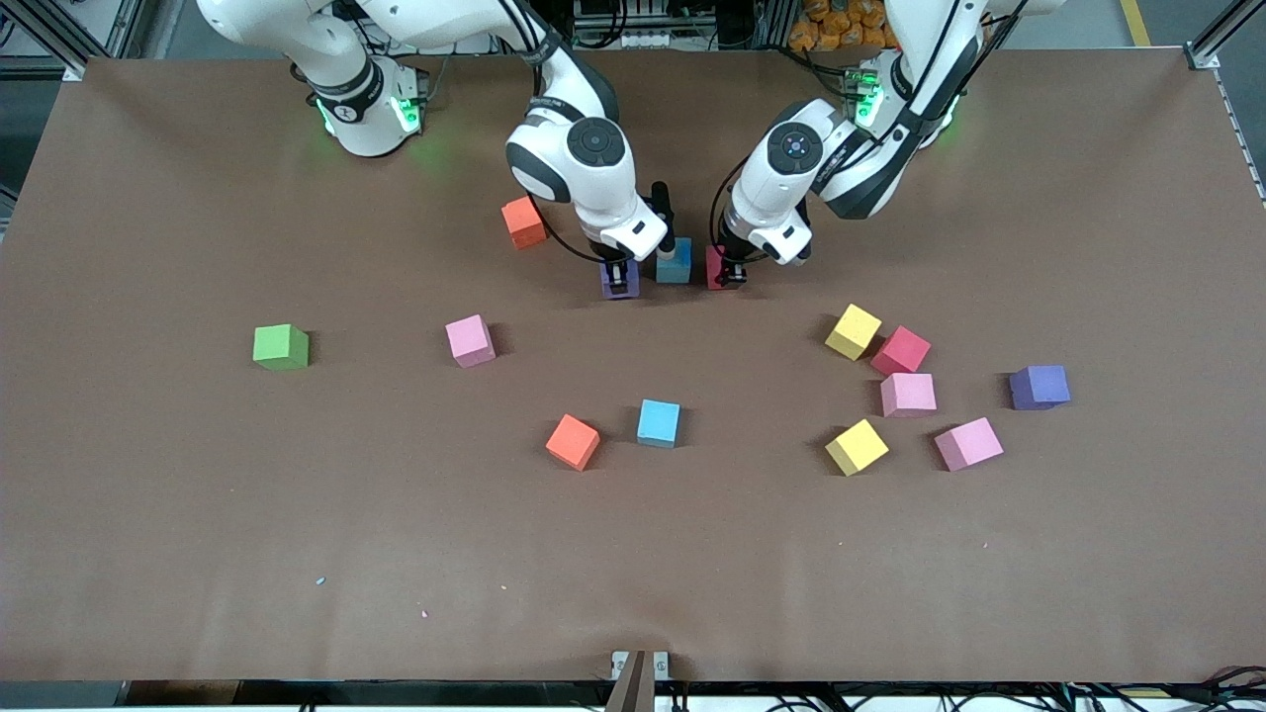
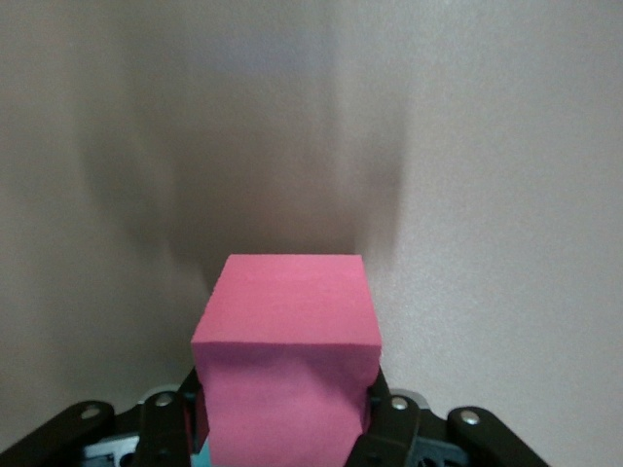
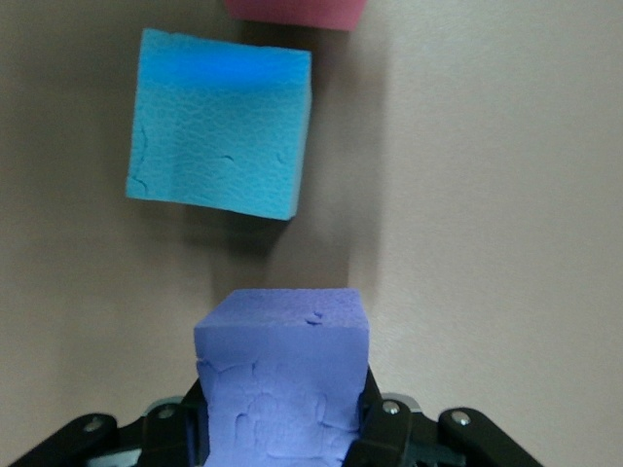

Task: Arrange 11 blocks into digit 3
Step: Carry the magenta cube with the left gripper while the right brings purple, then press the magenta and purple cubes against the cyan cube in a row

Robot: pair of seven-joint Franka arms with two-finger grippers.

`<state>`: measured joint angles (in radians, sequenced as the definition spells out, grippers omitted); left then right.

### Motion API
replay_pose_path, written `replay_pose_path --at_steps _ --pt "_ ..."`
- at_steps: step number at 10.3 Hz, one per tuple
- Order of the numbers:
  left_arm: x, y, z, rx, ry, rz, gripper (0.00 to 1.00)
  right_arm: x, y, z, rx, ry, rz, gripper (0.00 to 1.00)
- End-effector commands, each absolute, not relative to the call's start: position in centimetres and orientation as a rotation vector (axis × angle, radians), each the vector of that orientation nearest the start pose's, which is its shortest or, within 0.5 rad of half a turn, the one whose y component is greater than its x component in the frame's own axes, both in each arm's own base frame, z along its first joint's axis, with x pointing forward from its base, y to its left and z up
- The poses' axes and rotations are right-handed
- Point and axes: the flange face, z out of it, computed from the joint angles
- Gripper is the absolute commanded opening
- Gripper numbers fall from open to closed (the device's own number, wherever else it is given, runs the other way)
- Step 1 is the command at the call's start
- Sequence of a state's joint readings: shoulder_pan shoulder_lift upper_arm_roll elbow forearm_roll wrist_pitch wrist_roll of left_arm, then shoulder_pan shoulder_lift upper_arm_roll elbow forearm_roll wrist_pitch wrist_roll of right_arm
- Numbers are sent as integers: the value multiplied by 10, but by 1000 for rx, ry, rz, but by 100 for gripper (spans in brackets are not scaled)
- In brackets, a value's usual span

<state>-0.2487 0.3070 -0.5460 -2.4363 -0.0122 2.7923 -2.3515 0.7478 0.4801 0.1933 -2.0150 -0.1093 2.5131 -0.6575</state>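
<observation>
Both arms were down at the table, the right gripper (image 1: 620, 280) clamped on a purple block (image 3: 282, 379) and the left gripper (image 1: 729, 276) pinching a red block (image 2: 287, 360), flanking a light blue block (image 1: 674, 265), apparently forming the digit's top row.

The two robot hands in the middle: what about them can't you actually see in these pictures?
- Front view: the small purple foam cube in the right gripper is mostly covered by the fingers.
- Front view: the red foam cube in the left gripper is half hidden by the wrist.
- Left wrist view: that cube blocks the table under it.
</observation>
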Motion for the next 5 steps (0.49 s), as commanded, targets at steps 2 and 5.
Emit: replay_pose_path --at_steps 2,5 --pt "339 -367 203 2087 2166 -269 0 341 501 210 2212 2326 36 0" --pt "335 -370 201 2104 2156 -279 0 336 503 208 2256 2319 18 0"
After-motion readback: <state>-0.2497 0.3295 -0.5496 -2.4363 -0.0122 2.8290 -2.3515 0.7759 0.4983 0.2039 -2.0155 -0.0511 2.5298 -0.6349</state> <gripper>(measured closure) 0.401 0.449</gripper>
